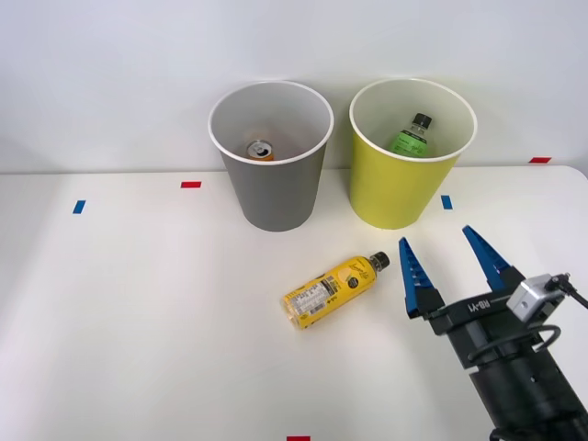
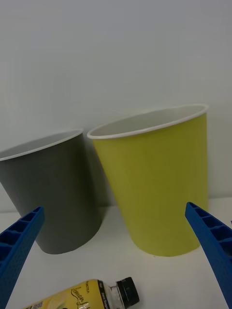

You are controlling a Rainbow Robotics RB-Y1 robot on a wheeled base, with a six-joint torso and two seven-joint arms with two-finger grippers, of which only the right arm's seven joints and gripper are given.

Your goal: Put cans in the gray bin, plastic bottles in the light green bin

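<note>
A yellow plastic bottle (image 1: 332, 290) (image 2: 84, 295) with a black cap lies on its side on the white table, in front of the two bins. My right gripper (image 1: 449, 259) (image 2: 116, 270) hovers open just to the bottle's right, nothing between its blue fingers. The gray bin (image 1: 273, 188) (image 2: 48, 193) stands at the back with an orange can (image 1: 261, 151) inside. To its right, the light green bin (image 1: 397, 179) (image 2: 159, 188) holds a clear bottle (image 1: 411, 138) with a green label.
Small red (image 1: 190, 185) and blue (image 1: 79, 207) tape marks dot the white table. A white wall rises right behind the bins. The table's left half is open space.
</note>
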